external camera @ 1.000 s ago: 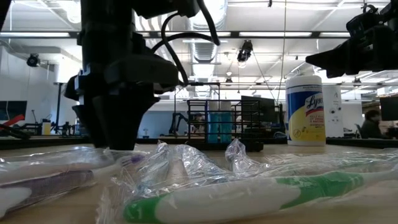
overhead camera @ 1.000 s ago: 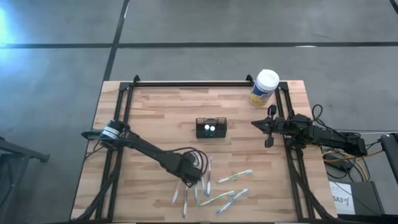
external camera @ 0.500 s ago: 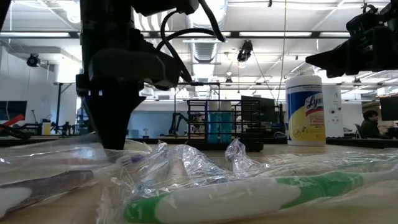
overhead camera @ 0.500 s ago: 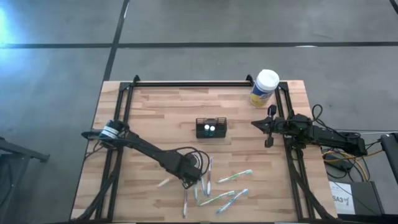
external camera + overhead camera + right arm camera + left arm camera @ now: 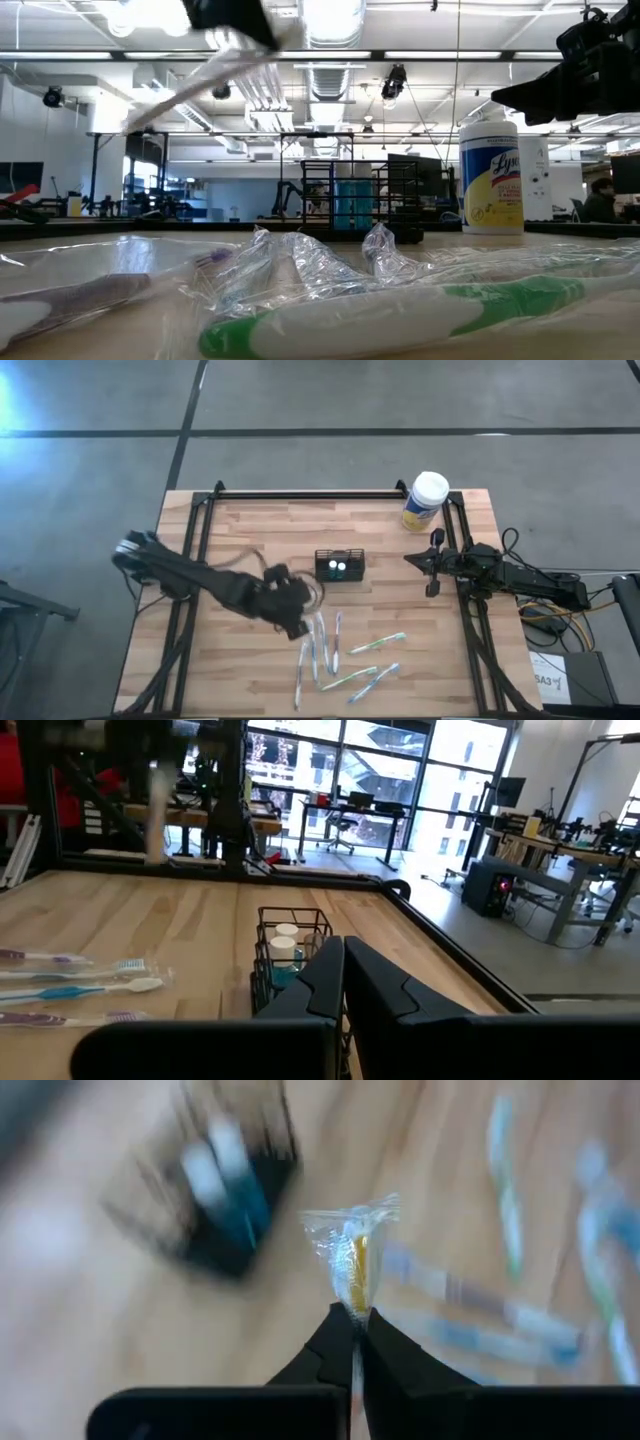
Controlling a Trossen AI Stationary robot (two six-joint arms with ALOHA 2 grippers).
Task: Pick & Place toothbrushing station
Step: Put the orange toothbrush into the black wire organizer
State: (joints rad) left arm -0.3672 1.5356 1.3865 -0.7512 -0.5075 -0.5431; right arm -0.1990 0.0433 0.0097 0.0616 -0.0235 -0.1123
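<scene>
Two dark, near-black arms built of slim jointed links – the left arm (image 5: 200, 582) carries a pale band near its base and a looped black cable by its wrist. The right arm (image 5: 510, 572) trails black cables too. Each end effector ends in two angular, matte-black fingers (image 5: 320, 982) – wedge-shaped, tapering to blunt tips

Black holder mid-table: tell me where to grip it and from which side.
Come from straight above and clamp one long wall at its top rim. The holder stands upright and open-topped, with thin slotted walls that a finger could straddle. Keep toward an end, since two white-capped items sit near its middle. The right gripper is empty, so probably the better choice.
</scene>
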